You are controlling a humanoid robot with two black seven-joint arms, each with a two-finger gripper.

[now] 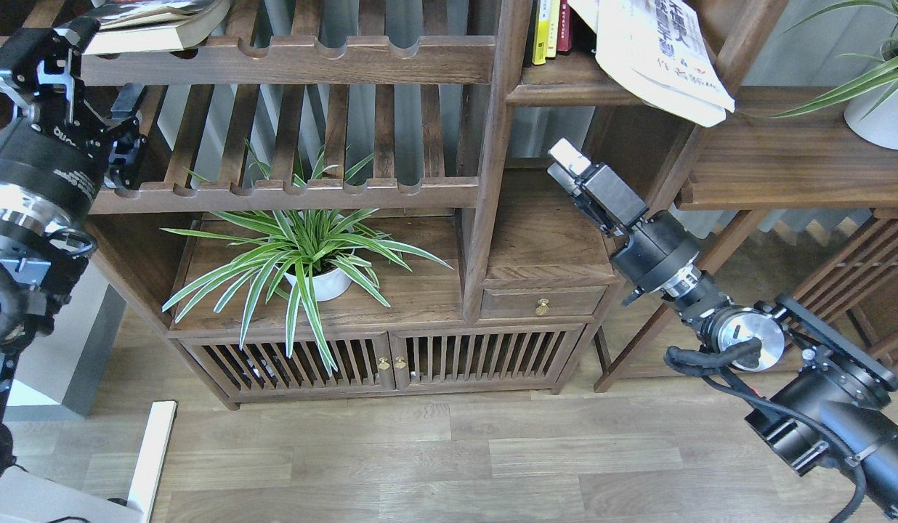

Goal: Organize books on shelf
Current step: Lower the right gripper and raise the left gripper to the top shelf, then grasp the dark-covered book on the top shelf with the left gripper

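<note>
Both grippers clear of the books

My right gripper (567, 161), fingers indistinguishable, sits below-left of the white book (660, 58) overhanging the shelf (558, 91); my left gripper (49, 54), state unclear, touches a slatted rack (289, 62).

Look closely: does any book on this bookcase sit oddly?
Yes. The white book with blue characters leans tilted, hanging over the edge of the shelf at upper right, while the small books beside it stand upright.

White blue-lettered book (663, 58) leans tilted, overhanging the walnut shelf (565, 91).
</note>
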